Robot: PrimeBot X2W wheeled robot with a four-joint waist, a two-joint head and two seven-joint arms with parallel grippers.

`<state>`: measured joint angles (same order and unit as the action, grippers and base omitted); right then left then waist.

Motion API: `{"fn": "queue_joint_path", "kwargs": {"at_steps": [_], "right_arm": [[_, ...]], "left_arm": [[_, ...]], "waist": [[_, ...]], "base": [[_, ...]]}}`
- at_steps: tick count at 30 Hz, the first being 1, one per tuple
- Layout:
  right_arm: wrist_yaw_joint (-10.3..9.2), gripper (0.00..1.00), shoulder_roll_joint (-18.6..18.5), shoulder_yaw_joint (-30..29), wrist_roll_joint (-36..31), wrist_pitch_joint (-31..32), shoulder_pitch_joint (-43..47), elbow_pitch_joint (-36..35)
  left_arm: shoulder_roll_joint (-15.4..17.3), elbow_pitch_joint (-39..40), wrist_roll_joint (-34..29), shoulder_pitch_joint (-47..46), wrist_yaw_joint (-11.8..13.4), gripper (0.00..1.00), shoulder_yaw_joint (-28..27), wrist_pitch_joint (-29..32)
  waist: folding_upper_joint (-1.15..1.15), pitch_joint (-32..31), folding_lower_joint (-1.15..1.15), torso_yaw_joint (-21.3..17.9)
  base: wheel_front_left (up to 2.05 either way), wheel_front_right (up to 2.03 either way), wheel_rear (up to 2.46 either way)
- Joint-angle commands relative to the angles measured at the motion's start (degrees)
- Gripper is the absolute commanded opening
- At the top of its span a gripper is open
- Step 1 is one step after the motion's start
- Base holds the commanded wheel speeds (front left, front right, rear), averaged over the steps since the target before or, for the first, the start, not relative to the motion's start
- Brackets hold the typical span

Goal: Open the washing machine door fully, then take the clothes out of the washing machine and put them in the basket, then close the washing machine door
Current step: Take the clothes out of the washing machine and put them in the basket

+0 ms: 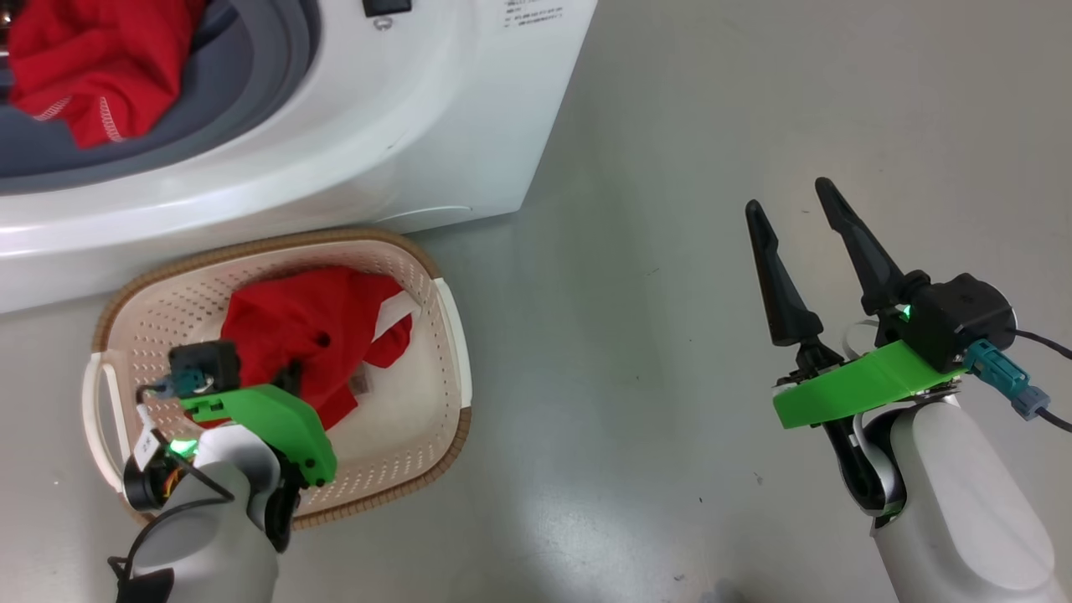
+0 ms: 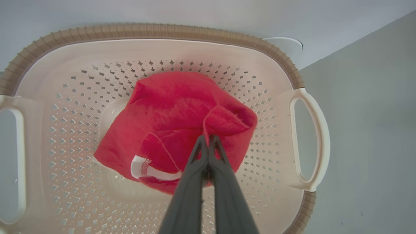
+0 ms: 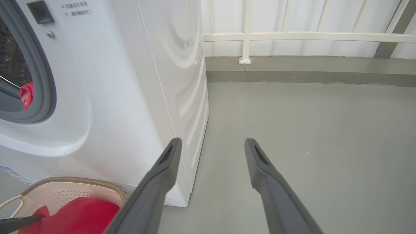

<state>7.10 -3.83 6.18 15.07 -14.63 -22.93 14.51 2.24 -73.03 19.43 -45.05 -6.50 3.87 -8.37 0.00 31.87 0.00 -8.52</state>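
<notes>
left claw (image 2: 208, 140) pinches clothes (image 2: 169, 110) in basket (image 2: 156, 31), apart from its rim.

Red garment (image 2: 172, 123), white stitched trim, in cream basket (image 2: 162, 48) with small-hole pattern and brown woven-look rim. White washer (image 1: 435, 126), grey seal (image 1: 280, 50), another red cloth (image 1: 92, 59) with white stitching inside. Pale grey floor (image 1: 754, 126). Right gripper (image 1: 787, 194) black, green bracket (image 1: 863, 381).

The floor (image 1: 687, 293) at 3 o'clock of the basket (image 1: 293, 239) is bare and wide, easy to pass. The washing machine (image 1: 402, 126) walls off its 12 o'clock side. Inside, red clothes (image 1: 285, 318) and the left gripper (image 2: 208, 139) fill the middle.
</notes>
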Motion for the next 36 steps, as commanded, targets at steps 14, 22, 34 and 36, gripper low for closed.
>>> {"fn": "queue_joint_path", "kwargs": {"at_steps": [14,22,34,36], "right_arm": [[0.39,1.00,0.23,0.06,0.59,-0.37,2.15,-0.41],[0.39,1.00,-0.29,-0.30,0.41,-0.37,4.85,0.13],[0.39,1.00,-0.65,-0.42,0.11,-0.37,8.82,-0.16],[0.39,1.00,-0.64,-0.53,-0.01,-0.37,9.48,-0.43]], "left_arm": [[1.23,0.37,1.02,1.91,0.22,1.00,0.01,-5.67],[1.50,8.77,1.04,6.19,0.45,1.00,-0.98,-6.60],[1.20,28.94,-0.85,18.83,1.84,1.00,-4.65,-6.62],[1.11,32.01,-1.10,20.88,1.97,1.00,-5.11,-6.62]], "waist": [[0.00,-7.54,0.00,1.25],[0.00,-13.95,0.00,3.14],[0.00,-22.81,0.00,4.37],[0.00,-24.05,0.00,4.44]], "base": [[0.00,0.00,0.00],[0.00,0.00,0.00],[0.00,0.00,0.00],[0.00,0.00,0.00]]}}
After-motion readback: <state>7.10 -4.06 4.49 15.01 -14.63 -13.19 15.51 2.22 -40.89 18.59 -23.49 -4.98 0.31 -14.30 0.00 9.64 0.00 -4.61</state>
